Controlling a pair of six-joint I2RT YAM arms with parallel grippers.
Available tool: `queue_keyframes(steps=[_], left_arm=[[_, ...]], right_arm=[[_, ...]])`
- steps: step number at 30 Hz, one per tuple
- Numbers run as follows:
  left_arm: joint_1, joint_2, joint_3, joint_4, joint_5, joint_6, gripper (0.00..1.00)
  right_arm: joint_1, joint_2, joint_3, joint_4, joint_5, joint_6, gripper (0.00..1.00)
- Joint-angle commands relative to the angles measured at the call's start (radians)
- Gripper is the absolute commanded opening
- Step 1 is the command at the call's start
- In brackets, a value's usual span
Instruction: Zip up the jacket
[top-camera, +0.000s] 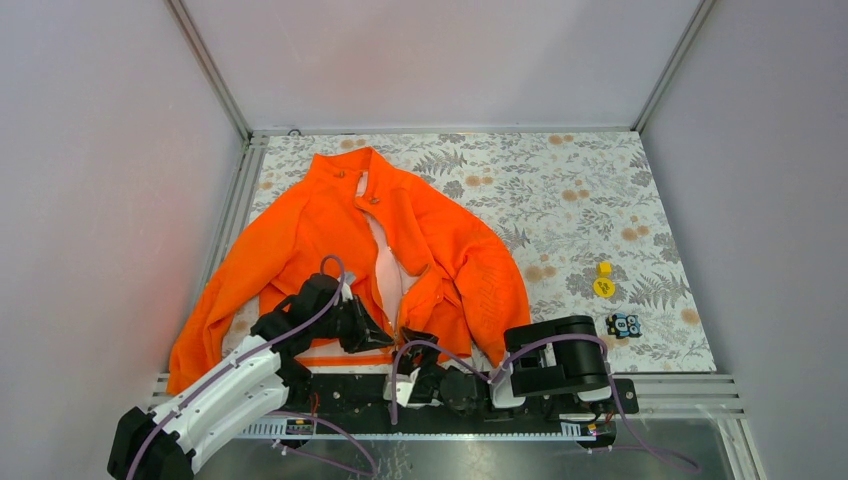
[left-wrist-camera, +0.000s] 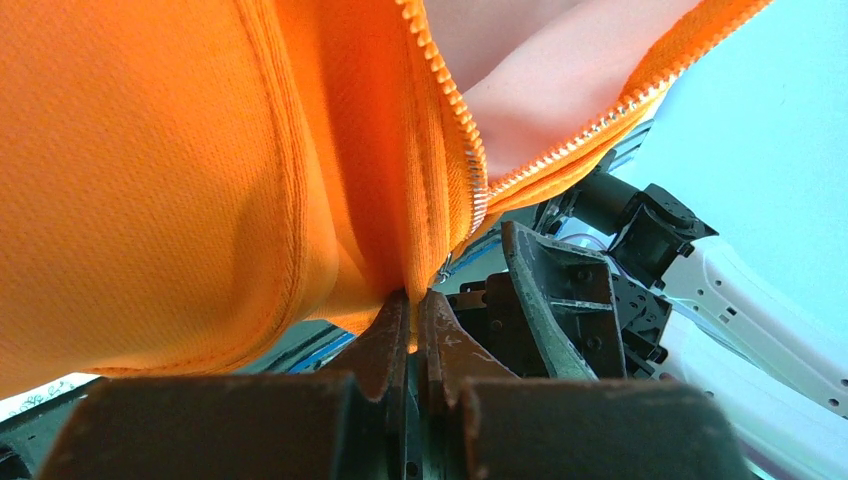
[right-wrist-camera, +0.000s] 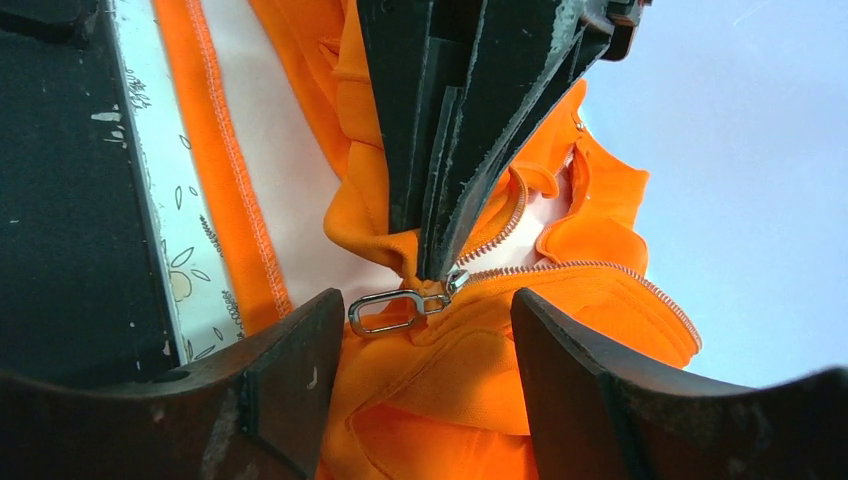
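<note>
Spread flat on the floral table cover (top-camera: 560, 190), from centre toward 9 o'clock: the orange jacket (top-camera: 330, 240), collar at 12 o'clock, hem at 6 o'clock, front open on pale lining; at the hem, the left gripper (left-wrist-camera: 411, 302), fingers pressed together on the fabric just beside the zipper teeth (left-wrist-camera: 448, 110); close at its 3 o'clock, the right gripper (right-wrist-camera: 428, 300), fingers apart, flanking the metal zipper pull (right-wrist-camera: 385, 311); toward 3 o'clock on the cover, a yellow piece (top-camera: 603, 281) and a small black toy (top-camera: 622, 324).
</note>
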Motion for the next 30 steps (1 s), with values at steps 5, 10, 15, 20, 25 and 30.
queue_keyframes(steps=[5,10,15,20,25,30], left_arm=[[0.002,-0.006,0.016,0.020,0.065,-0.015,0.00],[0.002,-0.003,0.005,0.024,0.062,-0.014,0.00],[0.003,-0.001,-0.001,0.031,0.062,-0.015,0.00],[0.003,-0.001,-0.004,0.033,0.062,-0.018,0.00],[0.003,-0.001,-0.005,0.035,0.065,-0.018,0.00],[0.004,-0.001,-0.008,0.037,0.066,-0.017,0.00]], right_arm=[[0.005,-0.021,-0.009,0.200,0.047,0.004,0.66],[0.004,-0.066,-0.054,0.202,0.026,0.036,0.57],[0.005,-0.079,-0.064,0.201,0.015,0.050,0.48],[0.005,-0.095,-0.072,0.201,-0.013,0.075,0.47],[0.005,-0.097,-0.073,0.201,-0.015,0.088,0.48],[0.004,-0.096,-0.071,0.201,-0.011,0.095,0.43]])
